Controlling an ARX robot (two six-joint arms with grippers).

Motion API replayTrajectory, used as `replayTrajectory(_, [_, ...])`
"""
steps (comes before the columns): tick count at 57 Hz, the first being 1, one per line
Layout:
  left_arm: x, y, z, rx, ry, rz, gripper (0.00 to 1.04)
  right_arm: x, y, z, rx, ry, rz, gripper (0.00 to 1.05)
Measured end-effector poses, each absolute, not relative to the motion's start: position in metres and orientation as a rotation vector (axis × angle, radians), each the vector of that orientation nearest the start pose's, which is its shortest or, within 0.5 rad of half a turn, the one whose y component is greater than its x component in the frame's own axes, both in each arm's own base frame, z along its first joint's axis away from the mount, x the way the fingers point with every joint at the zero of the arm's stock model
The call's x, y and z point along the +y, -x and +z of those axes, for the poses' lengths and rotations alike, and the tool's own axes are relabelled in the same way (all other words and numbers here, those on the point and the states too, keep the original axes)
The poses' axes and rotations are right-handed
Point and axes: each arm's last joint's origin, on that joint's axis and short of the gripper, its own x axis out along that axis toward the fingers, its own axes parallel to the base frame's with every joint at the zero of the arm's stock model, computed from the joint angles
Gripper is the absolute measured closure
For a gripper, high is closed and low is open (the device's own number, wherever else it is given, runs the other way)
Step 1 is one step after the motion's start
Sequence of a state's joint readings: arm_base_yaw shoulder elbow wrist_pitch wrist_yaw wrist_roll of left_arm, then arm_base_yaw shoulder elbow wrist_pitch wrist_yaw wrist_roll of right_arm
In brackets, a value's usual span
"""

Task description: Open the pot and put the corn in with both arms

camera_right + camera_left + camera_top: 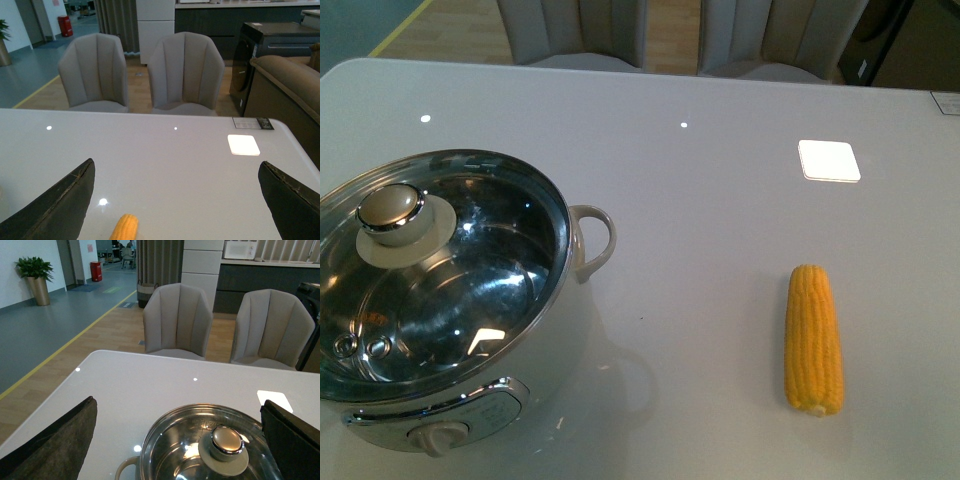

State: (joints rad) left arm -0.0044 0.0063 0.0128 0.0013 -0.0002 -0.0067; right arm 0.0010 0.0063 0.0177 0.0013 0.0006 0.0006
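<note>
Glossy pale table (pixel 720 250) spreading wide. Round white pot (pixel 555 355) sitting at left, domed glass lid (pixel 470 290) covering shiny steel bowl. Ribbed yellow corn (pixel 814 340) lying at right, well apart. Left gripper (pixel 178 402), right gripper (pixel 176 164): matte black jaws standing apart, gripping nothing.

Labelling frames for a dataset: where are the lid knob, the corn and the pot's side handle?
lid knob (pixel 390 212), front view, its shiny top.
corn (pixel 813 338), front view, mid-cob.
side handle (pixel 608 232), front view, the loop's outer curve.
</note>
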Motion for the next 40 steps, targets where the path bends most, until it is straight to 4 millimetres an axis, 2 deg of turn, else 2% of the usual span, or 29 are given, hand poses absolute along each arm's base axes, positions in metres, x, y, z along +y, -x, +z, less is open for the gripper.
replayTrajectory(10, [0.000,-0.097,0.167,0.001,0.010,0.006,0.07,0.000,-0.097,0.169,-0.013,-0.001,0.000,0.09])
replayTrajectory(15, [0.000,-0.099,0.168,0.310,0.089,0.157,0.07,0.000,-0.097,0.169,-0.013,-0.001,-0.002,0.09])
replayTrajectory(18, [0.000,-0.100,0.167,0.445,0.108,0.182,0.07,0.000,-0.097,0.169,-0.014,-0.001,0.001,0.09])
replayTrajectory(21, [0.000,-0.104,0.168,0.503,0.135,0.187,0.07,0.000,-0.097,0.169,-0.014,-0.001,0.001,0.09])
replayTrajectory(32, [-0.001,-0.136,0.189,0.462,0.143,0.148,0.07,0.000,-0.097,0.169,-0.014,-0.001,0.000,0.09])
replayTrajectory(40, [-0.007,-0.169,0.188,0.443,0.114,0.126,0.07,0.000,-0.097,0.169,-0.014,-0.001,0.000,0.09])
